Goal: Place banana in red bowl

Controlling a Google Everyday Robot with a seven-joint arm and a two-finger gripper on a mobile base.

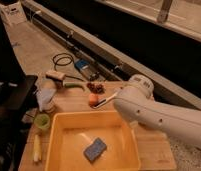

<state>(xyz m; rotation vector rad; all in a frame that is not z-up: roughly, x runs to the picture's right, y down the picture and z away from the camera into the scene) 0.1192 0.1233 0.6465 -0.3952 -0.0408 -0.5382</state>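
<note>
At the left edge of the wooden table, just beside the yellow tub, we see the banana lying flat, well apart from the white arm. The red bowl does not show; it may sit hidden beneath that arm, which reaches across the table's right side. We find no gripper in view, so we cannot tell its state or whether it holds anything. We judge the task barely begun: grasping, carrying and placing all remain.
</note>
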